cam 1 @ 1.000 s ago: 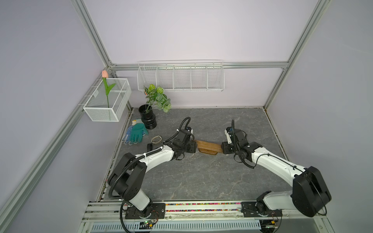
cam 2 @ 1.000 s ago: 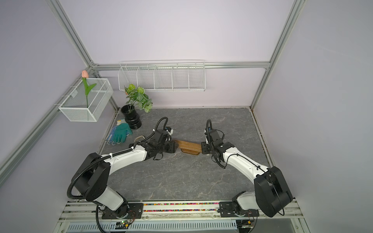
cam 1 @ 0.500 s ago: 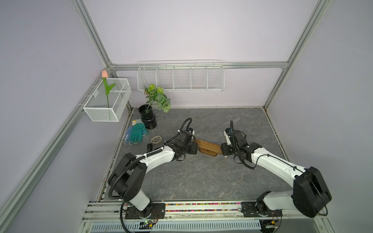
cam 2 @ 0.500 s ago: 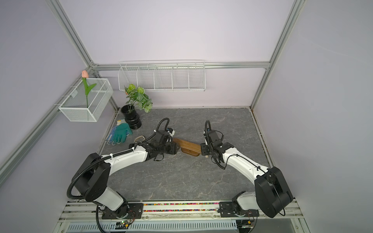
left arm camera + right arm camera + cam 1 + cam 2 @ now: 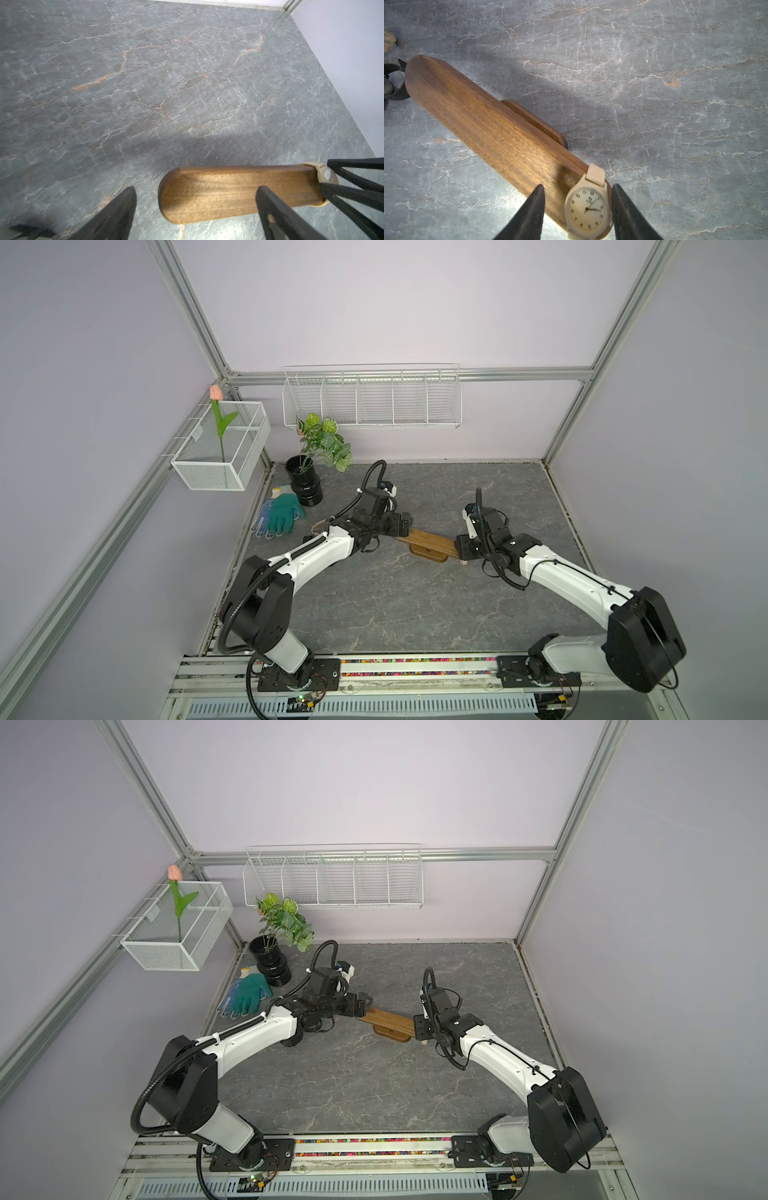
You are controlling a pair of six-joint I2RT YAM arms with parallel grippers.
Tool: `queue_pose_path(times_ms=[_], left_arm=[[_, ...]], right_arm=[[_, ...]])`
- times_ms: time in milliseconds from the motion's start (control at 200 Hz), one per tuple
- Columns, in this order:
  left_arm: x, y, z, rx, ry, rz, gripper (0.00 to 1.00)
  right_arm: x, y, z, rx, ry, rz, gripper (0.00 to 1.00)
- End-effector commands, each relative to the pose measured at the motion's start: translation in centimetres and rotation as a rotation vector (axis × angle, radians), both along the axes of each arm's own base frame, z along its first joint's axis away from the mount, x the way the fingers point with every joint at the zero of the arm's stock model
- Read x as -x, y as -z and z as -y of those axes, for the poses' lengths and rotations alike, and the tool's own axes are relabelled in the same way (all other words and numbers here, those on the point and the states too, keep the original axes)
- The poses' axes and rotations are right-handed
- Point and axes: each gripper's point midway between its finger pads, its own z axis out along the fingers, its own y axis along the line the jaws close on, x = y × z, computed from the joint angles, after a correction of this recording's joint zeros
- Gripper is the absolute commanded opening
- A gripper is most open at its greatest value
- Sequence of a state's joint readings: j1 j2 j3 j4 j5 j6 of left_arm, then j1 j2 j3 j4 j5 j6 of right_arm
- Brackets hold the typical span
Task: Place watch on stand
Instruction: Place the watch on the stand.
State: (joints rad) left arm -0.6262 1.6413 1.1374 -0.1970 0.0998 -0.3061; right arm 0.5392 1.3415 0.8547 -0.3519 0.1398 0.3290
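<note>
Watch (image 5: pixel 587 207), cream-cased with a pale strap, sits dial-up on the end of the wooden stand (image 5: pixel 483 124) nearest the right arm. Seen from the right wrist, the right tool (image 5: pixel 578 185) stands partly spread round it, one finger against the case and the other finger (image 5: pixel 533 212) apart from it with wood showing between, not pinching it. I judge the placing nearly done, at the letting-go: the next move calls for a wider spread and a straight withdrawal, without snagging the strap or dragging the watch off the rounded end. Another pale watch (image 5: pixel 388 40), partly in view, lies on the desk (image 5: pixel 654 104) beyond the bar's far end. From the left wrist, the left tool (image 5: pixel 196 187) is spread wide with the bar's other rounded end between its fingers, gripping nothing. In both top views the stand (image 5: pixel 428 540) (image 5: pixel 388 1020) stands aslant between the two tools on a grey, veined desk. A black ribbed vase (image 5: pixel 305 489) with a leafy plant (image 5: pixel 324 443) and a green glove (image 5: pixel 284 512) sit near the far left corner, well apart. Pale lilac walls in an aluminium frame carry a white wire basket (image 5: pixel 208 477) holding a tulip (image 5: pixel 215 391) and a long wire rack (image 5: pixel 372 406).
</note>
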Motion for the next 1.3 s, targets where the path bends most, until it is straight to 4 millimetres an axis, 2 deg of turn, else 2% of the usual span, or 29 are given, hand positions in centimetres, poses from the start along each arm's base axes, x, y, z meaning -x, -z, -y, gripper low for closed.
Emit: queue_pose_path(times_ms=[0, 95, 290, 455, 525, 665, 915, 930, 1160, 1295], left_arm=[[-0.8, 1.0, 0.7, -0.034, 0.041, -0.043, 0.90], [-1.1, 1.7, 1.1, -0.049, 0.049, -0.069, 0.77], [-0.4, 2.5, 1.9, -0.025, 0.100, -0.103, 0.73], [0.0, 3.1, 1.6, -0.041, 0.104, -0.117, 0.71], [0.3, 3.4, 1.6, -0.042, 0.116, -0.125, 0.70], [0.7, 3.8, 1.7, -0.033, 0.123, -0.137, 0.69], [1.4, 4.4, 1.4, -0.025, 0.120, -0.155, 0.66], [1.4, 4.5, 1.3, -0.026, 0.120, -0.159, 0.66], [2.1, 4.6, 1.1, -0.018, 0.116, -0.165, 0.65], [2.3, 4.6, 0.9, -0.010, 0.109, -0.165, 0.65]], right_arm=[[0.5, -0.7, -0.2, -0.029, 0.000, 0.010, 0.54], [0.8, -0.6, -0.2, -0.038, -0.005, 0.002, 0.53], [1.3, -0.4, -0.2, -0.042, -0.011, -0.003, 0.52], [1.1, -0.6, 0.8, -0.012, 0.014, 0.004, 0.57], [1.0, -0.5, 0.8, -0.065, 0.017, -0.035, 0.60], [0.9, -0.3, 0.4, -0.080, -0.001, -0.073, 0.59], [2.3, -0.2, -0.7, -0.089, -0.054, -0.117, 0.52], [1.8, -1.2, -1.0, -0.095, -0.058, -0.094, 0.51], [1.5, -0.9, -0.7, -0.065, -0.052, -0.088, 0.49], [1.0, -0.9, 0.1, -0.022, -0.013, -0.077, 0.53]])
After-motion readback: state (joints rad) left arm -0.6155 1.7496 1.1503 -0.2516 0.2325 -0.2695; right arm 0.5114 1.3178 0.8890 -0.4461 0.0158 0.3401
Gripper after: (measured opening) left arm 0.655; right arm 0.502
